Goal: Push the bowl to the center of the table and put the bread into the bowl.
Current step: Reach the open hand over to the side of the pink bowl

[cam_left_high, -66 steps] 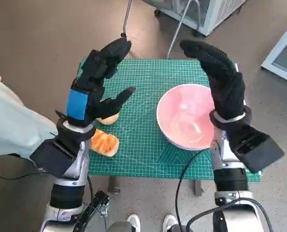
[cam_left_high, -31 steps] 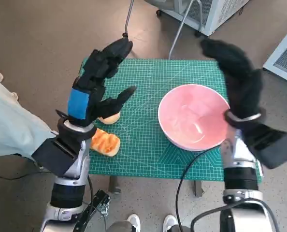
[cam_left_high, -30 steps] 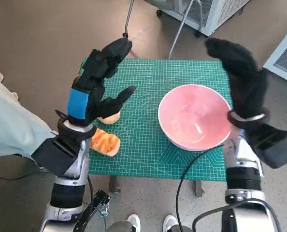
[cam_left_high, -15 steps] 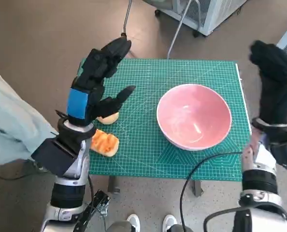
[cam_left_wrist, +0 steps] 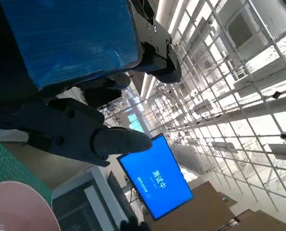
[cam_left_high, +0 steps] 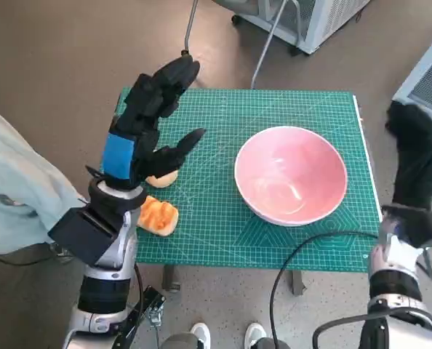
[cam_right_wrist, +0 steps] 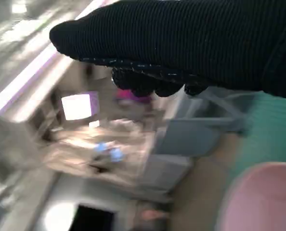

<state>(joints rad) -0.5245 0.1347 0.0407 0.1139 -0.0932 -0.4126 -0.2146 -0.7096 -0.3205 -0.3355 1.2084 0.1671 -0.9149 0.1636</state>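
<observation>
The pink bowl (cam_left_high: pixel 291 183) sits on the green mat (cam_left_high: pixel 223 116), over toward the right half of the table, and there's nothing in it. The bread is two pieces on the left side: a toasted orange one (cam_left_high: pixel 158 217) near the front left corner, and a paler bun (cam_left_high: pixel 162 178) just behind it, partly hidden under the left hand. That left hand (cam_left_high: pixel 145 123), black with blue tape on its back, hovers above the left part of the mat with its fingers spread apart and nothing in them, not touching the bread or the bowl. The right hand (cam_left_high: pixel 417 163), the gloved one, is off past the right edge of the table, well clear of the bowl; it holds nothing that I can see, but I can't tell how its fingers lie. Pale cloth (cam_left_high: pixel 16 193) shows at the far left.
</observation>
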